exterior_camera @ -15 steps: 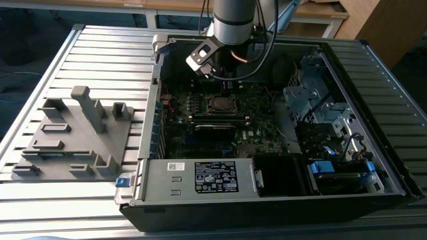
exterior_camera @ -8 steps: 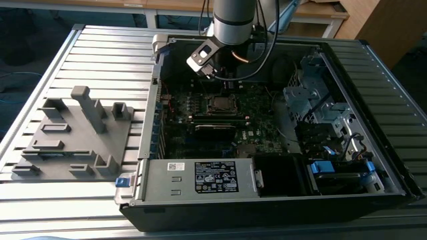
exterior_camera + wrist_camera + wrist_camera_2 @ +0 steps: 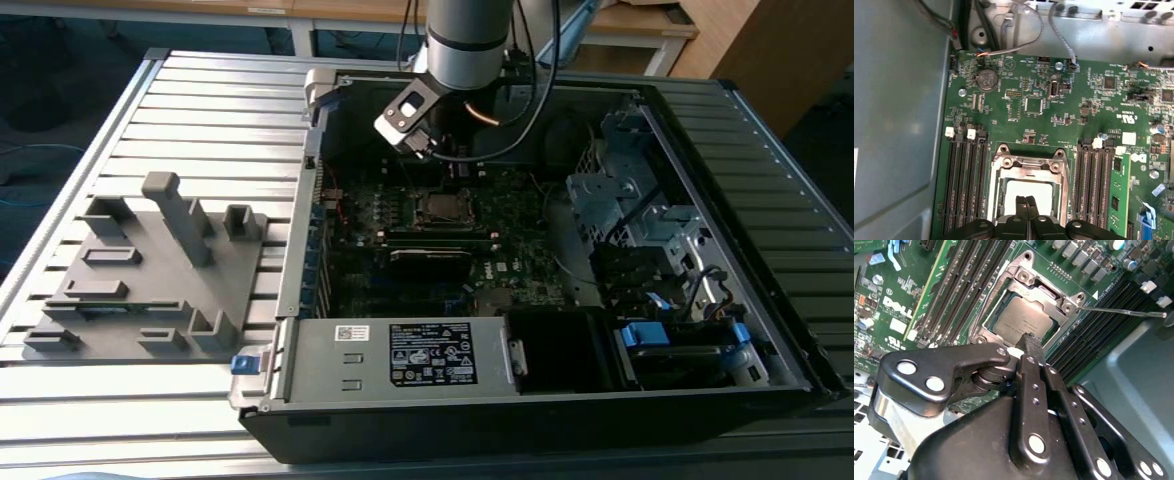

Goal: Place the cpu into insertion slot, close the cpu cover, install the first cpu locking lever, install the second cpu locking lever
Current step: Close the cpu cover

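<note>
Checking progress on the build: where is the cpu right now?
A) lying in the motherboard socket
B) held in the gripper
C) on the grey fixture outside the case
A: the cpu lies in the socket, framed by the cpu cover, while the gripper is shut on nothing.

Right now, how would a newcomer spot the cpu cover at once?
Look inside the open computer case, at the green board. Between the two banks of black memory slots sits the cpu cover: the only shiny silver frame, with a grey chip showing through its window.
</note>
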Robot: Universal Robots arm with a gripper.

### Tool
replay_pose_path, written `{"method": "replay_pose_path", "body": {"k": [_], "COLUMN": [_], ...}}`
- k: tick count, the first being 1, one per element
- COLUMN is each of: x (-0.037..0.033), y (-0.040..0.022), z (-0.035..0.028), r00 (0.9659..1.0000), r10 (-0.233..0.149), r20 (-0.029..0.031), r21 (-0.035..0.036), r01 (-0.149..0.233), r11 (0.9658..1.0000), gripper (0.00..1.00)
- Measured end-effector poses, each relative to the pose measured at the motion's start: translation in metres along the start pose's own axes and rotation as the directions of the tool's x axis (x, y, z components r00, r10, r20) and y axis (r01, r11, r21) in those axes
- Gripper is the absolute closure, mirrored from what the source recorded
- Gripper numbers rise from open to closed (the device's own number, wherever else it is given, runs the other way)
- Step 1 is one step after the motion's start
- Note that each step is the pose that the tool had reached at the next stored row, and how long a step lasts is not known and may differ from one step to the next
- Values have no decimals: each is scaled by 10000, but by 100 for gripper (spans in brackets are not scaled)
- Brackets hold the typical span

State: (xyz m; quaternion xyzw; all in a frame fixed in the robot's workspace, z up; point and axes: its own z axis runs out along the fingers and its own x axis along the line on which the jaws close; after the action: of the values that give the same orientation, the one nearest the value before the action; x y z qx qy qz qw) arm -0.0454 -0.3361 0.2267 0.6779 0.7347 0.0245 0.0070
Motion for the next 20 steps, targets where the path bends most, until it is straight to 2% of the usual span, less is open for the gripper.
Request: {"method": "replay_pose_path", "body": {"k": [4, 11, 14, 17, 20], "x": [0, 0, 0, 0, 0], "y": [0, 0, 0, 0, 0], "z": [0, 1, 0, 1, 1], "r00": [9992, 9991, 9984, 9969, 9939], "r10": [-393, -414, -559, -791, -1104], "r20": [-17, -20, -26, -37, -51], "r21": [8, 8, 12, 16, 22], "r01": [393, 414, 559, 791, 1104], "r11": [9992, 9991, 9984, 9969, 9939], "gripper": [89, 89, 89, 89, 89]}}
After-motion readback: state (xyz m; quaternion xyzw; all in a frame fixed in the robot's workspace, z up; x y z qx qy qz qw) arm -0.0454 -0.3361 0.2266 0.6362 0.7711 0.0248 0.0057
